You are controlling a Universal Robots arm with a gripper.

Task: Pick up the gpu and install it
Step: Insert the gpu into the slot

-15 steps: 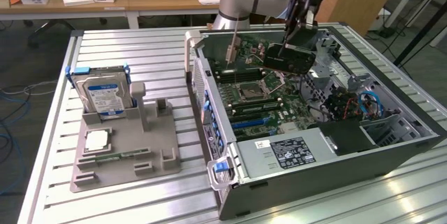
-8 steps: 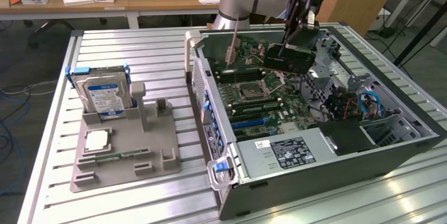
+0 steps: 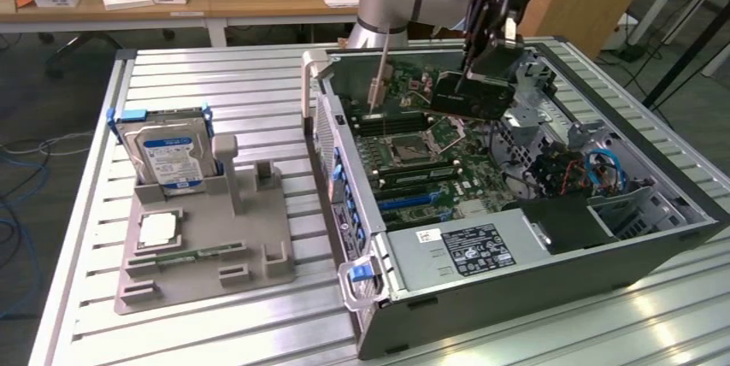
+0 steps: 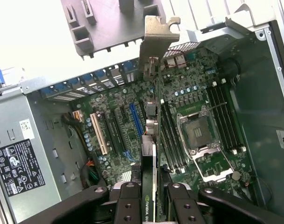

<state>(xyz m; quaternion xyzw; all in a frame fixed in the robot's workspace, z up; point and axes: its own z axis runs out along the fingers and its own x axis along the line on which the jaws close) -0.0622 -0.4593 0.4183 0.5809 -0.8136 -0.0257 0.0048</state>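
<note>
Card: the gpu hung in the air over the open computer case, above the motherboard and apart from it.
Attitude: seen edge-on in the wrist view, the card ran as a thin line from the fingers out to its silver bracket, which reached toward the case's slotted wall.
Pincer: the gripper was clamped on the gpu, with one black finger pressed on each flat face, toward the end away from the bracket as far as could be judged.
Slots: the long expansion slots on the motherboard lay bare, and the card sat in none of them.
Progress: the pick-up looked done; the install was not.
Weight: judged light for its length, a thin board with little bulk.
Stiffness: probably rigid enough to hold its line from one end, though a long board held off-centre could sag or twist a little in the grip.
Fragility: likely delicate; the small parts on its faces and the contact edge would not take knocks or side force.
Hold: the flat faces, as gripped, seemed the sound place; the bracket and the contact edge were best left free.
Slip: smooth faces could slide between the fingers under a push.
Elsewhere: a hard drive stood in a grey holder on the table, well apart from the case.
</note>
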